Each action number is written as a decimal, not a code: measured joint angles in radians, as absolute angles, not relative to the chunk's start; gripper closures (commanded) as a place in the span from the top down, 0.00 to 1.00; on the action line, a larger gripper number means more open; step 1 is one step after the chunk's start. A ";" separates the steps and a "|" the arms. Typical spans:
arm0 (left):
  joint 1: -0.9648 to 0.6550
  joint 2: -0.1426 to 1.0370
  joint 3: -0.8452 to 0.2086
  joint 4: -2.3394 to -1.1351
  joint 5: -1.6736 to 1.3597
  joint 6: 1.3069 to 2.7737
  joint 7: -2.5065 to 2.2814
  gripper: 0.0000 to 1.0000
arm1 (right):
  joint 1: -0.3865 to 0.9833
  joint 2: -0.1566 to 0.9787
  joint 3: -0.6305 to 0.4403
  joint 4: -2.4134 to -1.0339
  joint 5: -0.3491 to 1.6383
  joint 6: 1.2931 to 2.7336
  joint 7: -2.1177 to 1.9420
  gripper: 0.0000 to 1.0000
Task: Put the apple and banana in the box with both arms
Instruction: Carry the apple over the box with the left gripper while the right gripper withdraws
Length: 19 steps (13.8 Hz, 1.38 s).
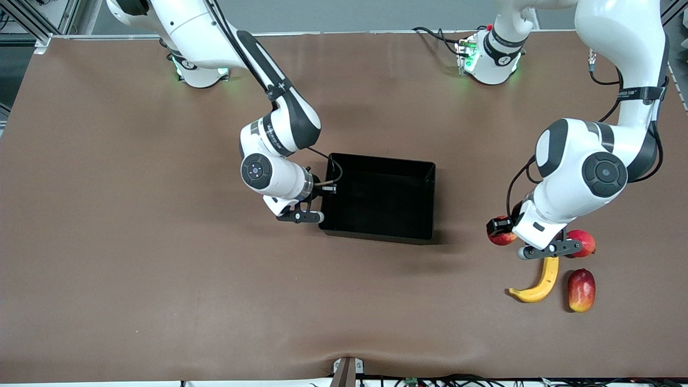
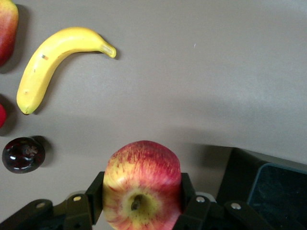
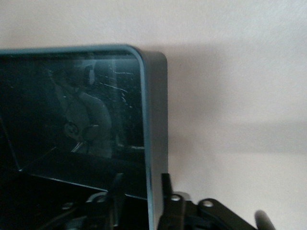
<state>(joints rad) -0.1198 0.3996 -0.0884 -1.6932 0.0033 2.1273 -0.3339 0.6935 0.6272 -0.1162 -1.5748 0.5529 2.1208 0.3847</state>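
Observation:
My left gripper (image 1: 500, 228) is shut on the apple (image 1: 502, 236), red with yellow streaks, between the box and the other fruits. In the left wrist view the apple (image 2: 141, 172) sits between the two fingers of the left gripper (image 2: 141, 196), stem dimple toward the camera. The banana (image 1: 540, 285) lies on the table nearer the front camera, and it shows in the left wrist view (image 2: 53, 57). The black box (image 1: 376, 235) stands mid-table, empty. My right gripper (image 1: 323, 192) (image 3: 142, 179) is open and straddles the box wall (image 3: 156, 120) at the right arm's end.
A red-yellow mango (image 1: 581, 290) (image 2: 5, 26) lies beside the banana. A smooth red round fruit (image 1: 585, 241) sits under the left arm. A dark plum-like fruit (image 2: 23, 154) lies near it. The box corner (image 2: 268, 187) shows in the left wrist view.

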 measured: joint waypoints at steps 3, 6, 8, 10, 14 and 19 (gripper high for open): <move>-0.131 0.400 -0.104 -1.696 0.003 2.127 -0.365 0.00 | 0.677 0.597 -0.255 -1.399 0.527 1.762 0.382 1.00; -0.189 0.402 -0.110 -1.699 0.003 2.127 -0.478 0.00 | 0.649 0.562 -0.421 -1.215 0.443 1.503 0.372 1.00; -0.237 0.405 -0.111 -1.700 0.003 2.127 -0.545 0.00 | 0.633 0.555 -0.513 -1.147 0.427 1.411 0.368 1.00; -0.276 0.405 -0.112 -1.700 0.003 2.127 -0.605 0.00 | 0.617 0.551 -0.598 -1.115 0.424 1.367 0.351 1.00; -0.390 0.419 -0.113 -1.705 0.003 2.127 -0.768 0.00 | 0.588 0.493 -0.787 -1.104 0.423 1.278 0.160 1.00; -0.484 0.461 -0.112 -1.780 0.003 2.239 -0.852 0.00 | 0.585 0.368 -0.910 -1.150 0.337 1.255 0.047 1.00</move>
<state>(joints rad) -0.4844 0.4609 -0.1124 -1.7804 0.0033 2.2388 -0.8515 0.5849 0.3683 -0.9098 -1.1500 0.3375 1.2550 0.0474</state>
